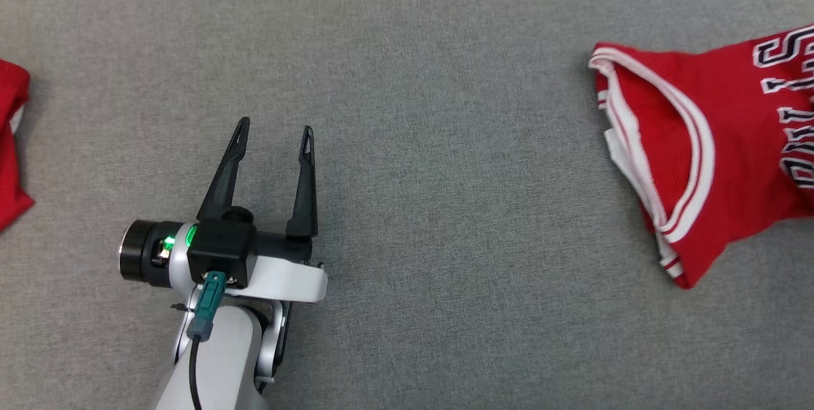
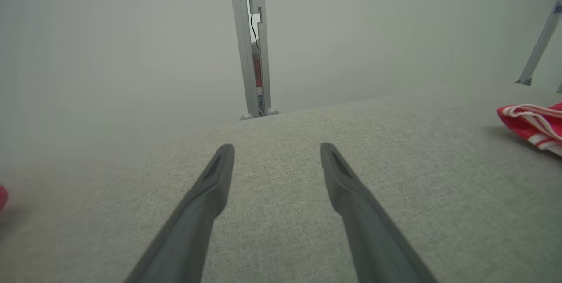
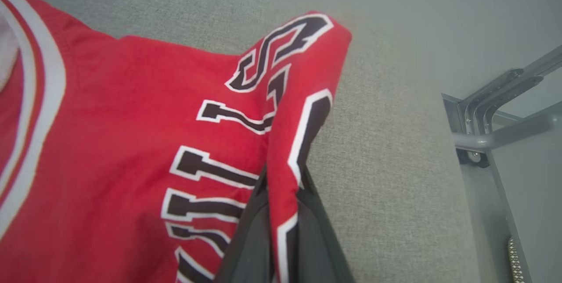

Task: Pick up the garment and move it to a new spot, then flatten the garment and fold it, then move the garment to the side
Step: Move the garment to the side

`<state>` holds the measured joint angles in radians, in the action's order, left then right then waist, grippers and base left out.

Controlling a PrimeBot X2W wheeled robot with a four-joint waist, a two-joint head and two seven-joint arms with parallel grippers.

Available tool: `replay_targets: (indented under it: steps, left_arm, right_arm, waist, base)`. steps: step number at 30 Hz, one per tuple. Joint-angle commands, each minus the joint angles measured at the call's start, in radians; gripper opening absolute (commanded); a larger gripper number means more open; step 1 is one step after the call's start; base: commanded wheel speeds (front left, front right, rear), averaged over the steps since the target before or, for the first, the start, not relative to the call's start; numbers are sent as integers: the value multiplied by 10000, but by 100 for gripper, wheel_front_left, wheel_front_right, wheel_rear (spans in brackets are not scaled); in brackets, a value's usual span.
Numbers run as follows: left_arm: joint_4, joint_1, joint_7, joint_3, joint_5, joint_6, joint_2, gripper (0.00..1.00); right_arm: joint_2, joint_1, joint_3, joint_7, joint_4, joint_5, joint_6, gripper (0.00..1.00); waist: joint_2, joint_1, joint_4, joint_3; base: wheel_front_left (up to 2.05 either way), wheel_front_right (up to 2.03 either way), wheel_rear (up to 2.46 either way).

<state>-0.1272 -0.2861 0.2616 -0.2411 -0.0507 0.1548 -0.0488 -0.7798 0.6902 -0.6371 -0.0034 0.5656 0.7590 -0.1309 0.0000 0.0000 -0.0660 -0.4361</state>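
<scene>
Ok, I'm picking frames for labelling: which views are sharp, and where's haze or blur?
Head view: evenly lit, sharp; the red basketball jersey with white trim casts only a soft shadow on the grey cloth surface. Left wrist view: hazy, washed-out pale wall; the left gripper slightly soft. Right wrist view: the jersey's lettering is legible, but the right gripper's dark fingers near the lens blur.

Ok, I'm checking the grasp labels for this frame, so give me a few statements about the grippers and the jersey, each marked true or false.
1. The left gripper is open and holds nothing. True.
2. The right gripper is open. False: it is shut on a fold of the red jersey.
3. The jersey lies spread flat. False: it is bunched, its lettered part pinched up.
4. The grey cloth surface lies under the left gripper. True.
</scene>
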Motion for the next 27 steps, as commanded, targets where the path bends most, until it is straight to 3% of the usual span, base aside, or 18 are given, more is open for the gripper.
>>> replay_targets:
  steps: [1,5,10,16,21,22,23,24,27]
  left_arm:
    - [54,-278,36,-35,76,-16,-40,100]
    - [79,-652,36,-156,153,38,-38,100]
    - [88,-901,35,-130,182,68,-38,100]
    - [69,-957,10,-129,186,105,-50,100]
    - [30,-963,1,-83,152,117,-80,100]
    - [19,-954,-1,-68,156,119,-86,100]
    - [12,-935,-1,-56,156,127,-90,100]
    - [10,-916,-1,-41,154,137,-92,100]
    - [-1,-847,-2,-11,146,148,-95,100]
  right_arm:
    - [-255,227,181,-94,71,-172,1,0]
    - [-718,552,1019,-16,532,-767,1,0]
    - [-769,882,2276,213,1367,-2174,1,0]
    - [-430,1107,3912,454,2038,-4272,2,0]
    - [186,899,5052,734,1917,-5714,1,0]
    - [251,835,5278,756,1819,-5920,1,20]
    - [348,784,5484,804,1729,-6112,1,80]
    - [500,747,5712,843,1653,-6252,1,100]
    - [787,526,6155,1011,1302,-6744,1,100]
  waist:
    - [0,0,-100,-638]
    - [0,0,-65,-1155]
    - [0,0,-37,-1583]
    - [0,0,75,-1837]
    - [0,0,181,-1958]
    - [0,0,198,-1970]
    - [0,0,214,-1975]
    - [0,0,227,-1976]
    - [0,0,250,-1943]
  base:
    - [0,0,0]
    - [0,0,0]
    - [0,0,0]
    - [0,0,0]
    - [0,0,0]
    - [0,0,0]
    - [0,0,0]
    - [0,0,0]
    - [0,0,0]
